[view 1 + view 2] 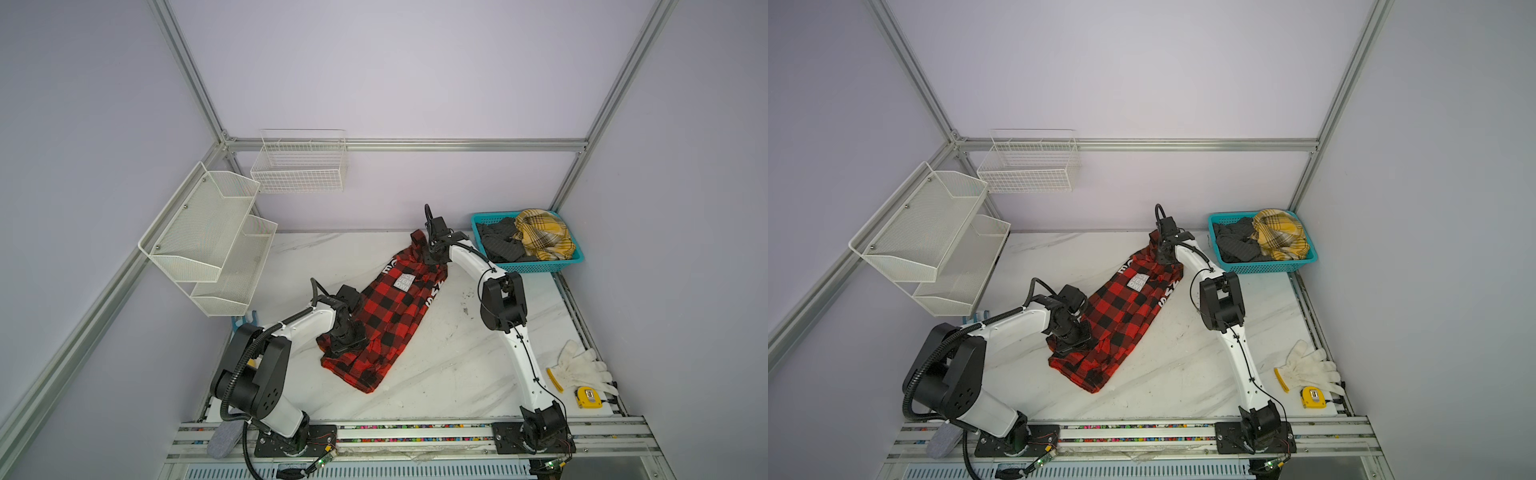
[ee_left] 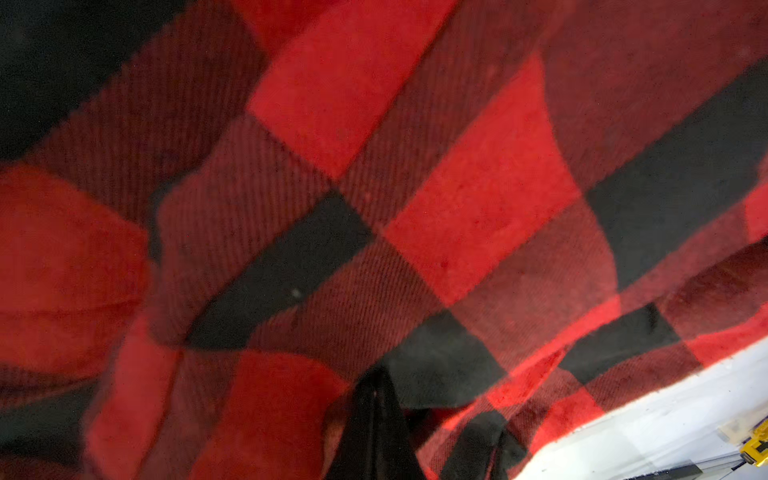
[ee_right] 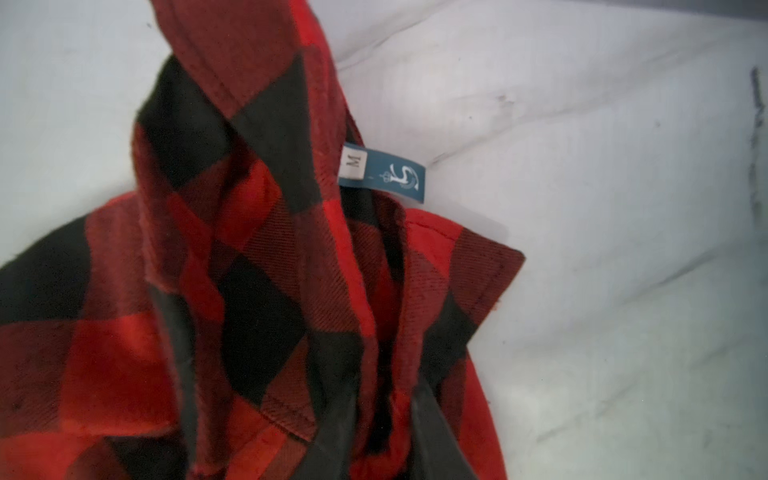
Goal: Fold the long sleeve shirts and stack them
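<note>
Open marble tabletop flanks the buffalo-check shirt. Bent low, the left gripper pinches its hem, the right gripper its collar.

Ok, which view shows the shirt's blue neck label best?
The right wrist view: the neck label is close and sharp, blue with a white M patch. In both top views the red-and-black shirt is too small to show it. The left wrist view shows only its checked cloth.
</note>
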Available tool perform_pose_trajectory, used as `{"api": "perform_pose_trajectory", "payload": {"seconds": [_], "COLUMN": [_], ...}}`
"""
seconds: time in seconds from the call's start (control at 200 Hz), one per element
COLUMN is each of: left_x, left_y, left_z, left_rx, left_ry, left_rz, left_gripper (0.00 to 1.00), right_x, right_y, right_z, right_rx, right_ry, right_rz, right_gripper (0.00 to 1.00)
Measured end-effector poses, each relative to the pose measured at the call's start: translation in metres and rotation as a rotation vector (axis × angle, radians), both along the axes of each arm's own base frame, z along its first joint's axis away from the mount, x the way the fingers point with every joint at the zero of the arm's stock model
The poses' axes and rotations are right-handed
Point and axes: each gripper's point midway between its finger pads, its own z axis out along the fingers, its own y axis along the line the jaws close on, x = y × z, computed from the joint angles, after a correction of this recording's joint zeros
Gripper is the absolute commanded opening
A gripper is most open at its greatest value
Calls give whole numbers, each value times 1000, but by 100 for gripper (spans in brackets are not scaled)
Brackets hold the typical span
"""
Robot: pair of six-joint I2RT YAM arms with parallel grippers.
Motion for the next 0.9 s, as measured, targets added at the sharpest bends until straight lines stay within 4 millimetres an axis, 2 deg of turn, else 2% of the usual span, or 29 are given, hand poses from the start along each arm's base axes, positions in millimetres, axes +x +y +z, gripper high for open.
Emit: {"api": "perform_pose_trajectory", "payload": {"seconds": [0.115,0.32,0.37,0.445,0.485,0.655,0.845,0.9], "left_x": [-9,-25,-28,-31,-33,-39,-44,-46], "left_y": [4,9,9,10,11,12,11,11], "left_z": [-6,-9,-9,-9,-9,-9,-8,-6], "left_rx": [7,-2,-6,-7,-6,3,4,0], "left_ry": [19,11,6,9,12,31,44,53], "left_rz": [-5,-18,-22,-24,-24,-32,-37,-37], "left_gripper": [0,0,0,0,0,0,0,11], "right_x": [10,25,27,30,32,39,45,43], "right_y": [-3,-13,-18,-29,-36,-58,-62,-61], "right_z": [19,49,50,50,49,49,53,52], "right_rx": [-14,-19,-19,-23,-26,-31,-24,-20], "right_ry": [-54,-133,-135,-134,-133,-135,-151,-146], "right_rz": [-20,-50,-59,-75,-87,-119,-130,-133], "right_gripper": [7,8,14,38,44,54,53,50]}}
